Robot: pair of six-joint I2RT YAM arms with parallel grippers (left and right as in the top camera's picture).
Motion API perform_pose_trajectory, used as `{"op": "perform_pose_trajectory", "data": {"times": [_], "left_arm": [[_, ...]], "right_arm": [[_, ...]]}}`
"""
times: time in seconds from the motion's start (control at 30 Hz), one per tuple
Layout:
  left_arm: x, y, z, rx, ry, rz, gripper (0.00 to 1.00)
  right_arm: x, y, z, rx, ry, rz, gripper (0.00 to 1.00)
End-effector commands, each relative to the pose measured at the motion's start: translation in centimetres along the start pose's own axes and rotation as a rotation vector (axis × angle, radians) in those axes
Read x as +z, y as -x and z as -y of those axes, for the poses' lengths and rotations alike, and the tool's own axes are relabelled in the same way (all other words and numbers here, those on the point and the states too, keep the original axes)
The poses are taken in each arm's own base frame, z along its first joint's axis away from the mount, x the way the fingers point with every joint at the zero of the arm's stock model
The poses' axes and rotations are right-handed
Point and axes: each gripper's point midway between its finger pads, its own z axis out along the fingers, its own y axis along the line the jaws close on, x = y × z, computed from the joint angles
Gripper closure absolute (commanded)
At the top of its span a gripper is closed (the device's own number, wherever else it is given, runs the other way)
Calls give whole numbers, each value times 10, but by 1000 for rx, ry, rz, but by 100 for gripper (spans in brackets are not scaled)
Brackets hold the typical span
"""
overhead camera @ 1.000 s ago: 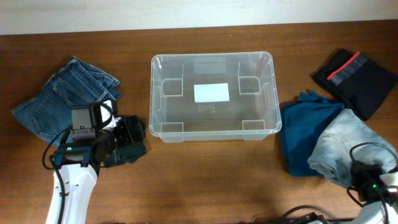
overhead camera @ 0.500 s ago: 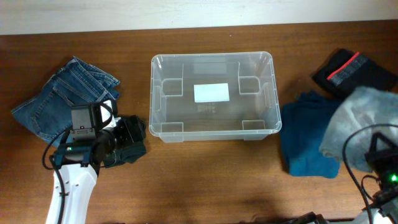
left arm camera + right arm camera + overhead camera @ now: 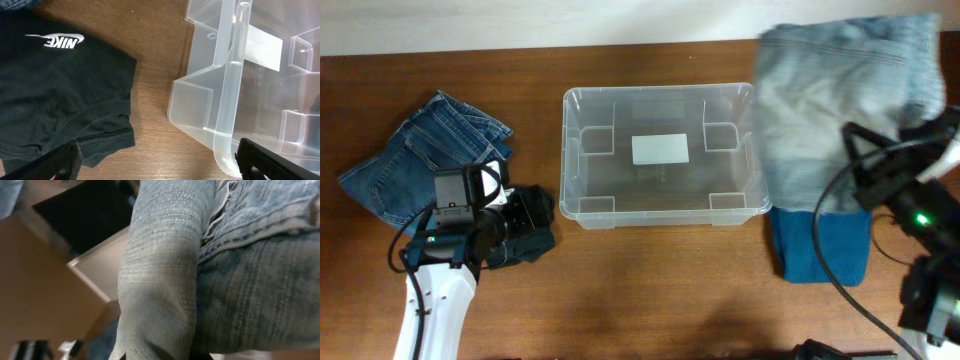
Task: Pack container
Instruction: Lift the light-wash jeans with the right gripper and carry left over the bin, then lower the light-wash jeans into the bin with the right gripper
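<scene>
Clear plastic container [image 3: 660, 93], overhead: it stands mid-counter, nearer the back edge, with its long sides parallel to that edge. A white label [image 3: 659, 149] shows on its bare base.
Light-wash jeans [image 3: 840, 100], overhead: they hang in the air over the back right corner. Their left edge overlaps the container's right rim in this view.
Right gripper [image 3: 872, 182], overhead: dark hardware sits against the lower right of the hanging jeans. The denim hangs from it, so it has hold, but the fingers are covered.
Blue garment [image 3: 820, 245], overhead: it lies flat toward the front right, just beside the container's front right corner.
Dark blue jeans [image 3: 410, 160], overhead: they are folded by the left edge.
Left gripper [image 3: 532, 222], overhead: it is low over a black garment [image 3: 525, 243], between the dark blue jeans and the container's front left corner.
Left gripper, left wrist: its fingertips [image 3: 60, 162] are spread wide with nothing gripped. The black garment, bearing a white Nike logo [image 3: 56, 41], lies to the left, and the container's corner is to the right.
Light-wash jeans, right wrist: denim fills the middle and right of the frame close to the lens. The fingers are hidden, so how far apart they are cannot be told.
</scene>
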Motion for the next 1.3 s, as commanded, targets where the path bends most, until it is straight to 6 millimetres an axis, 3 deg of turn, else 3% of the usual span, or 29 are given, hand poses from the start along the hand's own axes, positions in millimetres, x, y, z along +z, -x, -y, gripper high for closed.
{"op": "perform_pose_trajectory", "data": {"times": [0.0, 0.3, 0.6, 0.63, 0.97, 1.27], "left_arm": [[-1, 1, 1, 20, 3, 5, 0], [-1, 1, 1, 20, 3, 5, 1], [-1, 1, 1, 20, 3, 5, 1], [-1, 1, 1, 20, 3, 5, 0], [-1, 1, 1, 20, 3, 5, 0], [-1, 1, 1, 20, 3, 5, 1]], "right_arm": [[31, -8, -11, 52, 25, -43, 96], [127, -82, -38, 64, 108, -250, 96], [195, -156, -43, 96, -10, -331, 96], [208, -171, -47, 89, -20, -337, 96], [231, -212, -55, 118, -71, -355, 96], [238, -233, -49, 123, -87, -399, 96]]}}
